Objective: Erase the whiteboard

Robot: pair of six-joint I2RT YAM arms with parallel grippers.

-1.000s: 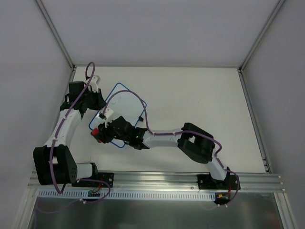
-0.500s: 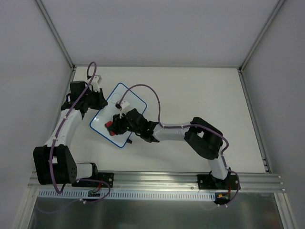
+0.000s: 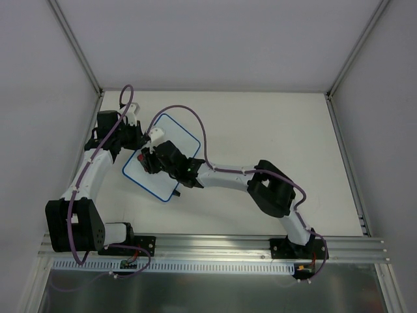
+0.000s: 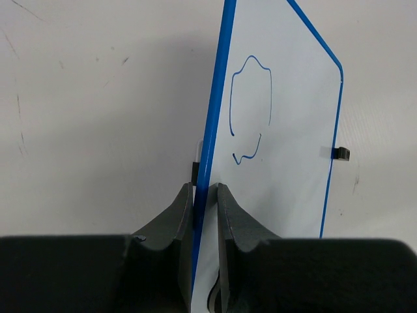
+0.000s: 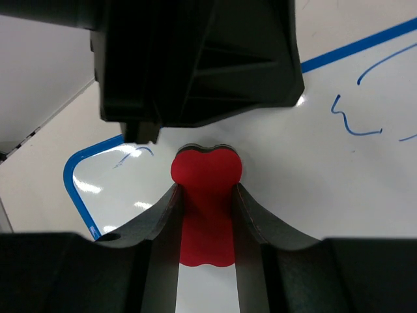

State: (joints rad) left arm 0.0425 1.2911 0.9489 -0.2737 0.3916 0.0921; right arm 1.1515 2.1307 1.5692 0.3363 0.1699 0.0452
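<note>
The whiteboard (image 3: 174,135), white with a thin blue rim, lies at the table's left. My left gripper (image 3: 135,138) is shut on its left edge. In the left wrist view the rim (image 4: 210,124) runs between the left gripper's (image 4: 205,190) jaws, and a thin blue line drawing (image 4: 251,111) marks the board. My right gripper (image 3: 148,160) is over the board, shut on a red eraser (image 5: 206,173). In the right wrist view the eraser sits between the right gripper's (image 5: 206,193) jaws, against the white surface (image 5: 313,176). Blue marks (image 5: 355,129) lie to its right.
A small black foot (image 4: 342,153) sticks out at the board's right edge. The left gripper's black body (image 5: 195,59) hangs just beyond the eraser. Purple cables (image 3: 195,124) arc over the board. Grey walls (image 3: 39,98) stand on the left, back and right.
My right gripper has carried the eraser across the board, from its lower left corner up toward the left gripper. The left gripper has kept its hold on the rim.
</note>
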